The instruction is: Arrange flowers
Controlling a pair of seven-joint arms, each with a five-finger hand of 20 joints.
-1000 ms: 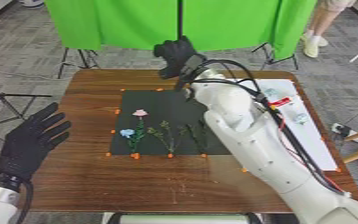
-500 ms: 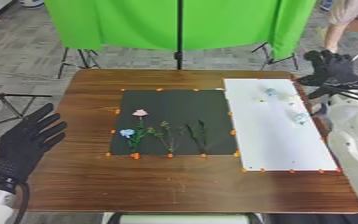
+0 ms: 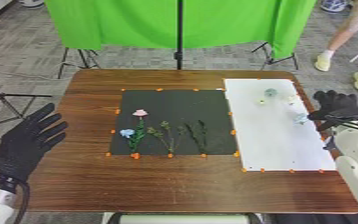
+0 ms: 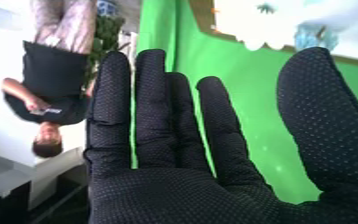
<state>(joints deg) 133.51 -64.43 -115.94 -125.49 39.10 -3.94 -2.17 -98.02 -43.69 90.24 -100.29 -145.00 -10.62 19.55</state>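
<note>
My right hand (image 3: 337,106) is beside the white board's right edge, near a pale blue flower (image 3: 301,118); in the right wrist view the hand (image 4: 180,192) is open and holds nothing. My left hand (image 3: 33,137) rests open at the table's left side. On the dark mat lie a pink flower (image 3: 140,113), a blue flower (image 3: 127,133) and green stems (image 3: 167,137), with darker stems (image 3: 198,135) to their right. The white board also bears a blue-green flower (image 3: 270,92) and small pale blossoms (image 3: 292,98).
The dark mat (image 3: 171,100) lies mid-table on the brown table (image 3: 158,185), held by orange markers. The white board (image 3: 282,150) lies to its right. A green cloth (image 3: 131,25) hangs behind the table, with a black stand (image 3: 179,55) before it.
My right hand has swung from above the table's far edge to the right side, then moved down nearer the white board. My left hand has stayed in place.
</note>
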